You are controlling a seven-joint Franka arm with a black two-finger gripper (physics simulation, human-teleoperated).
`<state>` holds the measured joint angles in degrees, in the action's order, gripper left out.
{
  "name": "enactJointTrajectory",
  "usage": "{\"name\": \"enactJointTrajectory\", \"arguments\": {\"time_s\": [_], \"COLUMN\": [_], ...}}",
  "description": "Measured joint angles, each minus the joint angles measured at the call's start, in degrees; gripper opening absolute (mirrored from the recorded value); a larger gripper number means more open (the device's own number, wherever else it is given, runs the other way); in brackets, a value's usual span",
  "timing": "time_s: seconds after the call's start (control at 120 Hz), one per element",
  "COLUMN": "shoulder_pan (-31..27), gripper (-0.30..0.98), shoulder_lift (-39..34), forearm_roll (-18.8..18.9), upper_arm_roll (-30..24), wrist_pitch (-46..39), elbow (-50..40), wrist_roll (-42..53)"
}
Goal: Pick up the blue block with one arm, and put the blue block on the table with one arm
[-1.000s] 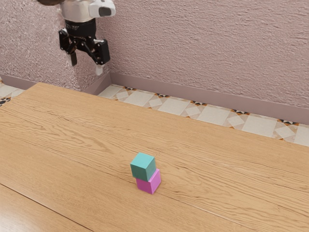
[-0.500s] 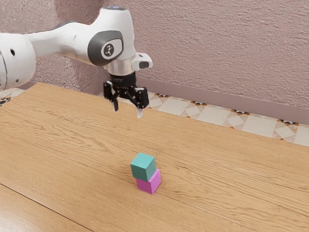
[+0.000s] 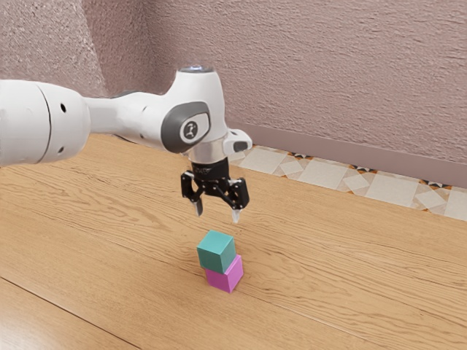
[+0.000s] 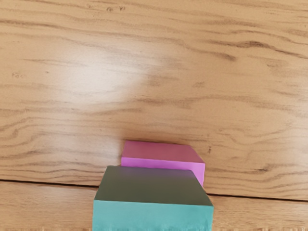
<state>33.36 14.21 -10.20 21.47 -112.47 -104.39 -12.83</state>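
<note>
There's open air between the gripper (image 3: 217,216) and the teal block (image 3: 217,253), and room to pass over the table (image 3: 350,262) around the pair! Directly beneath the teal block, the pink block (image 3: 229,276) bars the way down.

Pink block (image 3: 222,281) — wall (image 3: 350,73) — tiled floor (image 3: 322,173).

So the blue block (image 3: 217,251) is honestly more teal, darker on its shaded sides. Block under it (image 3: 226,277) is pinky-purple. Surface (image 3: 343,270) around it: tan wood, wavy brown grain. End effector's (image 3: 217,214) black, arm's (image 3: 109,117) white and grey. Beyond the block, dusty pink wall (image 3: 328,73), cream floor tiles (image 3: 387,188) with orange-and-black patterning.
</note>
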Motion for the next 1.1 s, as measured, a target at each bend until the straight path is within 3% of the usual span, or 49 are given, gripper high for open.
{"name": "enactJointTrajectory", "arguments": {"time_s": [0.333,0.825,1.1], "shoulder_pan": [1.1,1.8,1.9], "gripper": [0.69,0.69,0.38], "shoulder_lift": [0.2,5.5,5.7], "forearm_roll": [-1.2,-2.8,-4.0], "upper_arm_roll": [0.8,0.7,0.7], "wrist_pitch": [-1.1,-1.7,-2.0], "elbow": [-4.8,-4.2,-4.3], "wrist_roll": [-0.6,-1.0,-1.3]}}
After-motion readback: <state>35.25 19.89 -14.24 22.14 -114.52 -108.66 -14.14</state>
